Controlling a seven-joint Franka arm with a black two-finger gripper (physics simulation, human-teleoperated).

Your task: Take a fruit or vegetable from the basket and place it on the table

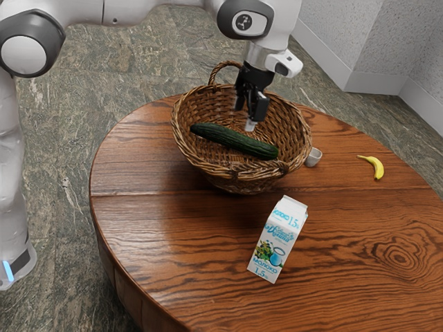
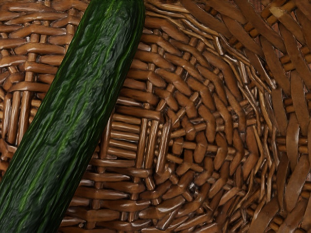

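Inside the wicker basket (image 1: 181, 142), my gripper (image 1: 244, 117) hangs with its fingers apart, open and holding nothing. A long dark green cucumber (image 1: 234, 140) lies slanting across the basket, its ends close to the woven wall. My fingertips are just above and beside its middle, on the side toward the basket's handle; whether they touch it I cannot tell. From the wrist camera, the cucumber (image 2: 73, 111) runs diagonally over the woven basket bottom (image 2: 189, 131), with its ends cut off by the picture's border.
A milk carton (image 1: 278, 238) stands on the round wooden table (image 1: 166, 228) in front of the basket. A small white cup (image 1: 313, 157) sits close against the basket's side at the exterior view's right, and a yellow banana (image 1: 377, 167) lies farther that way. The basket's handle (image 1: 214, 69) arches up behind.
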